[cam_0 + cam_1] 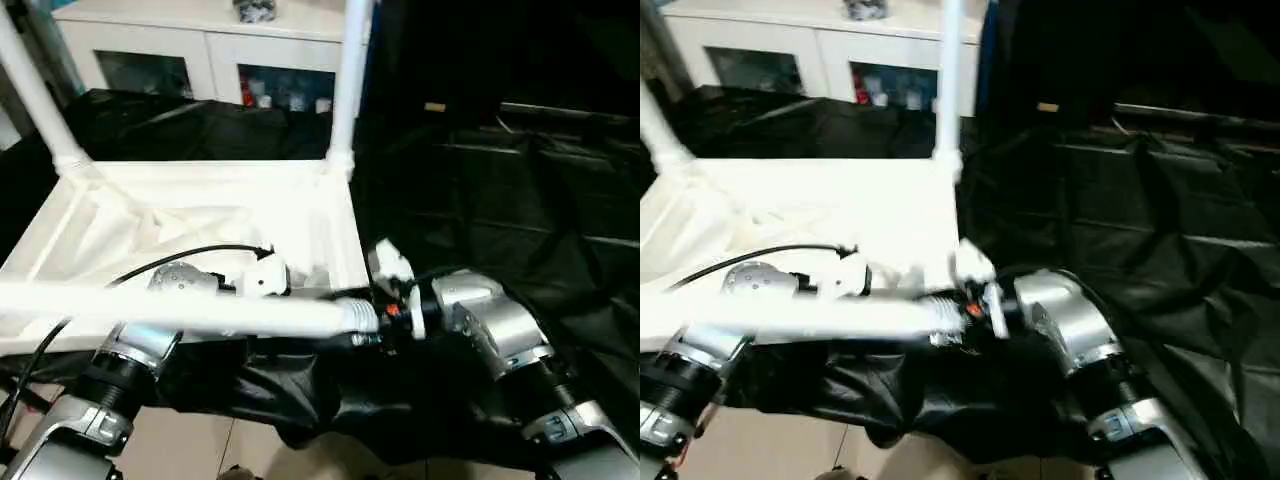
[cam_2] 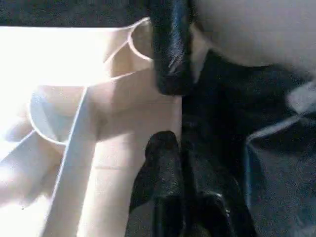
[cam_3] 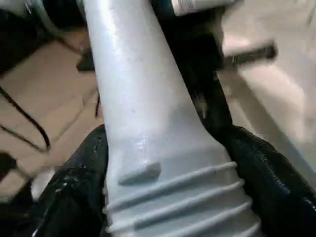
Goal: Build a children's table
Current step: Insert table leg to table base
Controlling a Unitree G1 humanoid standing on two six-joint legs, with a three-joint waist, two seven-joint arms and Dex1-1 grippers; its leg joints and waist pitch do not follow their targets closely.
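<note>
Two legs seated, third leg in hand, tabletop upside down.

Item: white tabletop [image 1: 300, 215], ribbed underside up, centre-left of the head view on black sheeting [image 1: 480, 210]; upright legs stand in its far-left [image 1: 35, 95] and far-right [image 1: 350, 80] corner sockets. Third leg [image 1: 180, 312] lies level across the lower frame, its ribbed end [image 3: 173, 197] clenched in the right pincer [image 1: 385, 310]. Left pincer [image 2: 165, 113] is parted, empty, over the near edge by an open socket [image 2: 49, 116]. Handling, as judged: swing the ribbed end above the free near socket, bring the tube upright, press straight down, left pincer steadying the rim. Markings: none legible. Background: white cabinet [image 1: 200, 50], upper left.
</note>
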